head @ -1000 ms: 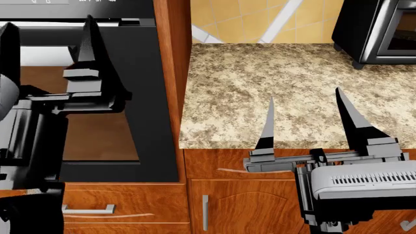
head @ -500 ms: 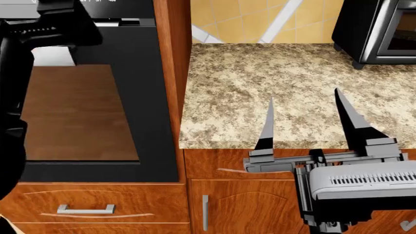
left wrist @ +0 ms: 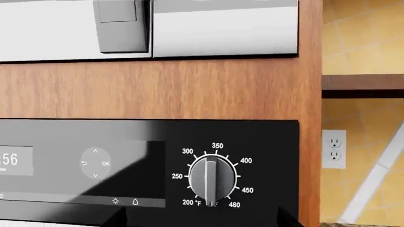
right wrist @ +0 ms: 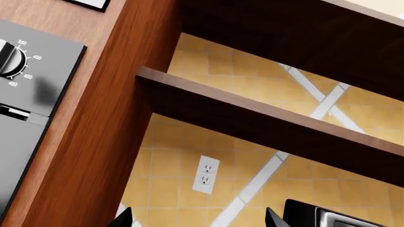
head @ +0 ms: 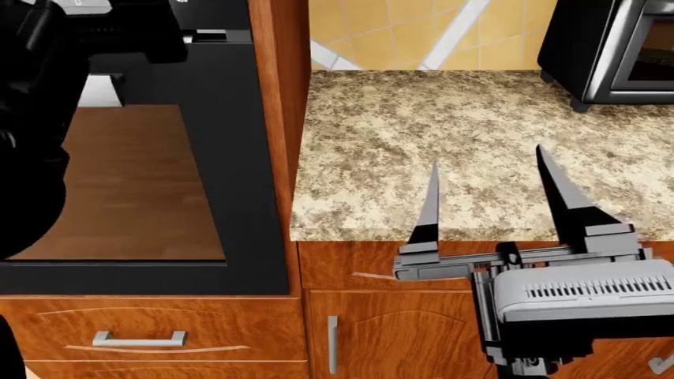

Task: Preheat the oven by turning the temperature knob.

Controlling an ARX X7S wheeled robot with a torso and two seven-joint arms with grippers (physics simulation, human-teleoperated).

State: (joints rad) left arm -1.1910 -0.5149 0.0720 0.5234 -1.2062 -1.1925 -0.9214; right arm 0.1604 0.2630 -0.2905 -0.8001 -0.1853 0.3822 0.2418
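Note:
The black built-in oven [head: 237,158] fills the left of the head view, its dark glass door window [head: 126,189] reflecting brown. In the left wrist view its control panel shows a silver temperature knob [left wrist: 211,178], ringed by marks from 200 °F to 480, with its pointer straight down. My left gripper [left wrist: 202,223] is open, its dark fingertips [left wrist: 117,220] just below the knob and apart from it. My left arm [head: 53,71] is raised at the oven's top left. My right gripper [head: 484,185] is open and empty over the counter's front edge. The knob also shows in the right wrist view [right wrist: 9,61].
A speckled granite countertop [head: 474,118] lies right of the oven, with a small silver-and-black countertop oven [head: 611,47] at its back right. Wooden drawers and cabinet doors [head: 189,332] sit below. A wall outlet [left wrist: 333,149] and a wooden shelf [right wrist: 265,123] are on the tiled wall.
My left arm has risen from in front of the oven door to the control panel at top left. My right gripper has shifted very slightly left.

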